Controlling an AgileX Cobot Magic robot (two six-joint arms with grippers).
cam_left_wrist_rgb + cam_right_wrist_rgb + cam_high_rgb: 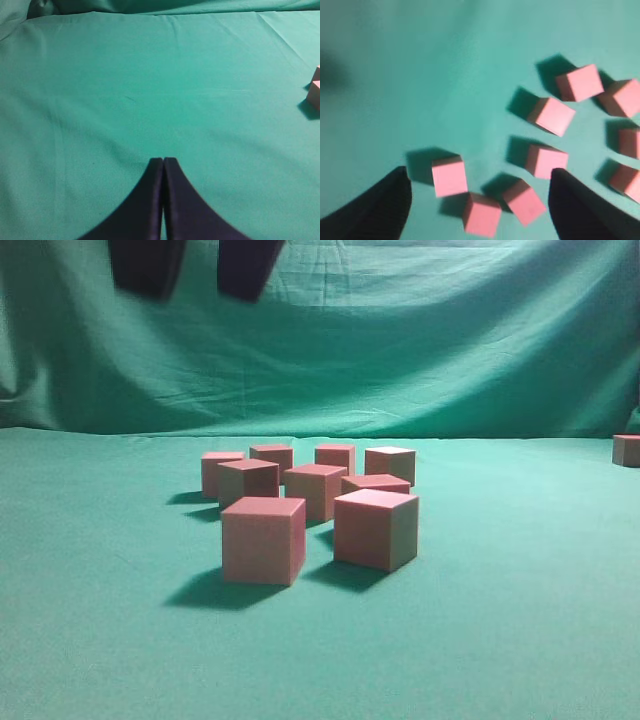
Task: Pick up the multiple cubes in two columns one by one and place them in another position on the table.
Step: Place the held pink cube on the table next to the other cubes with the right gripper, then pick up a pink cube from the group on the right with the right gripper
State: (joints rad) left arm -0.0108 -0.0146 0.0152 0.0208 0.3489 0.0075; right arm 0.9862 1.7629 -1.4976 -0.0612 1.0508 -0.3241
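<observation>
Cubes (318, 502): nine sit in a loose cluster mid-counter, some rows skewed, none stacked; one more cube (627, 450) lies far off at the right edge.
Counter (520, 620): green cloth, slightly wrinkled, open space all round the cluster.
Right claw (480, 200): released, jaws spread wide, hanging above the cluster and holding nothing.
Left claw (163, 162): clenched on nothing, over bare cloth, cubes only at the right edge of its view.
Step in hand, judged: choosing the next cube.
Doing it well: take an outer cube, square the jaws to its faces, descend straight, avoid nudging neighbours.
</observation>
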